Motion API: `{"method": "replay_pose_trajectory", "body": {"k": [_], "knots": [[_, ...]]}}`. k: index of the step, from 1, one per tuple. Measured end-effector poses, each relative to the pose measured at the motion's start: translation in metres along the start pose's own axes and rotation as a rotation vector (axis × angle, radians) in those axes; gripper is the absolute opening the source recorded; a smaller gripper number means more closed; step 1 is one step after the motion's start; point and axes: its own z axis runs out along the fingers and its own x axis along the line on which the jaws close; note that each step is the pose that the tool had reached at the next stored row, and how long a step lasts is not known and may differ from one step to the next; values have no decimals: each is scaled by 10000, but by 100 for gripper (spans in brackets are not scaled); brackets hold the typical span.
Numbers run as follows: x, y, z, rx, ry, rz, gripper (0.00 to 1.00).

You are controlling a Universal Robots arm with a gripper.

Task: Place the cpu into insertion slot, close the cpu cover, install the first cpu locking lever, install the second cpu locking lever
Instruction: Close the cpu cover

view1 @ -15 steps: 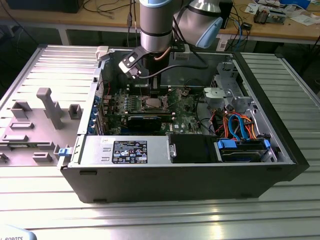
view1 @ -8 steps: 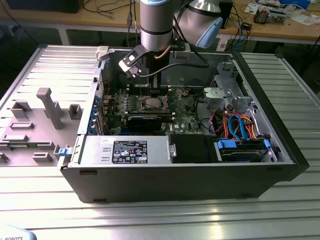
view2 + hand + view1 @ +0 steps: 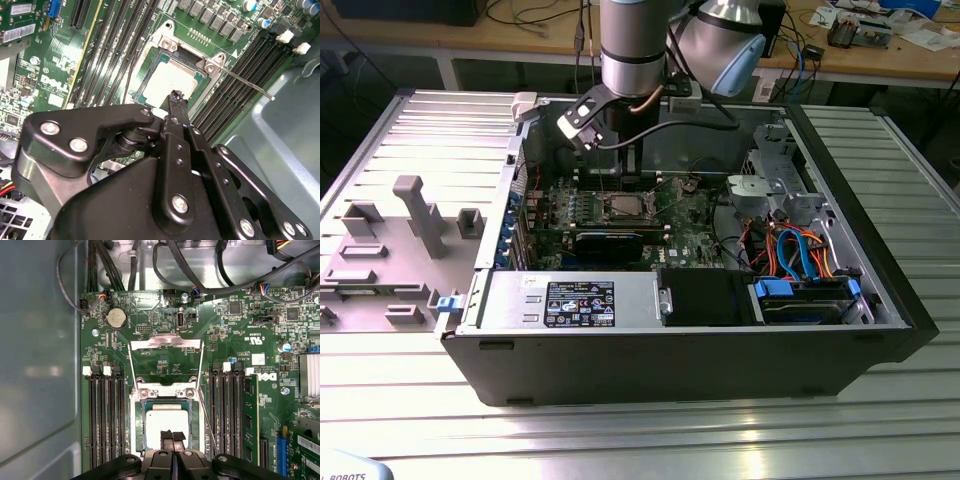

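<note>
Ribbed aluminium is seen across the desk (image 3: 640,430), on which an open black computer case (image 3: 670,365) is laid with its open side up. Nearest inside it, a grey power supply (image 3: 515,295) is fitted, and a dark printed label (image 3: 579,303) is stuck to its face; the print is left unread. Beyond it the green motherboard (image 3: 690,235) is spread flat. In the first wrist view, white lettering and a small white sticker (image 3: 258,359) are carried on the board.

The arm (image 3: 632,50) is lowered from above, straight down into the case over the far part of the board. The hand (image 3: 172,435) is pointed at the socket. Its two black fingers are brought together, and nothing is seen between them.

The cpu (image 3: 167,420) is seated in the insertion slot (image 3: 138,420), directly beneath the fingertips; whether it is touched cannot be told. The cpu cover (image 3: 165,343) is swung open, away from the slot, and the green board is seen through its window. In the second wrist view a thin locking lever (image 3: 247,85) is angled out beside the slot, over the memory slots (image 3: 235,95).
</note>
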Motion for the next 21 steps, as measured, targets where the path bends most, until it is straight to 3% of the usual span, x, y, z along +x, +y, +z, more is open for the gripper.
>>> {"method": "replay_pose_trajectory", "body": {"k": [6, 21], "knots": [[2, 2, -74, 0, 0, 0, 11], [3, 3, -110, 0, 1, 0, 11]]}}
